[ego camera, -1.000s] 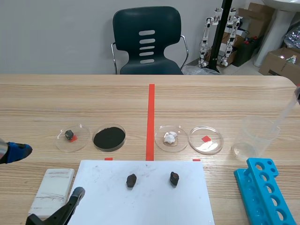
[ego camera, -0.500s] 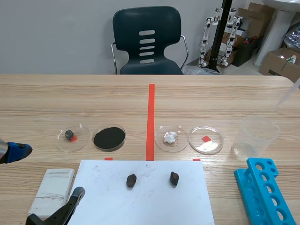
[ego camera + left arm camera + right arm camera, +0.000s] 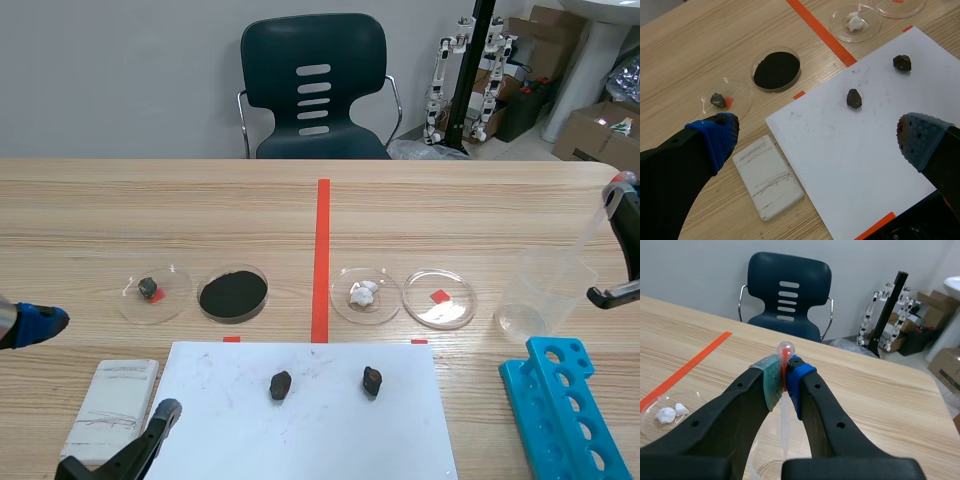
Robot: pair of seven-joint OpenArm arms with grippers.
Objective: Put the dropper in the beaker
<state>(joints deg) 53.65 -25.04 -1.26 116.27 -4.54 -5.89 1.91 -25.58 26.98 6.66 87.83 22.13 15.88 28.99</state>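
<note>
The right gripper [image 3: 785,379] has its jaws closed narrowly on the dropper [image 3: 785,347], the two pads pressing the tube just under the round bulb, where a little red shows. The dropper hangs tilted, bulb up. Its clear tube goes down between the fingers toward the mouth of the beaker [image 3: 545,290], which stands directly under the gripper. I cannot tell if the tip is already inside.

The left gripper [image 3: 815,135] has its jaws wide apart and holds nothing. It hangs above the near left part of the table, over the edge of a white paper sheet [image 3: 840,150].

Two dark stones [image 3: 853,98] [image 3: 902,62] lie apart on the sheet, and a white block [image 3: 768,176] lies just beside it. Beyond the sheet is a row of four petri dishes:
- one with a small dark stone [image 3: 725,100]
- one with black powder [image 3: 776,70]
- one with white pieces [image 3: 855,22]
- one over a red mark [image 3: 438,298]

A blue test tube rack [image 3: 565,405] lies near the beaker.
</note>
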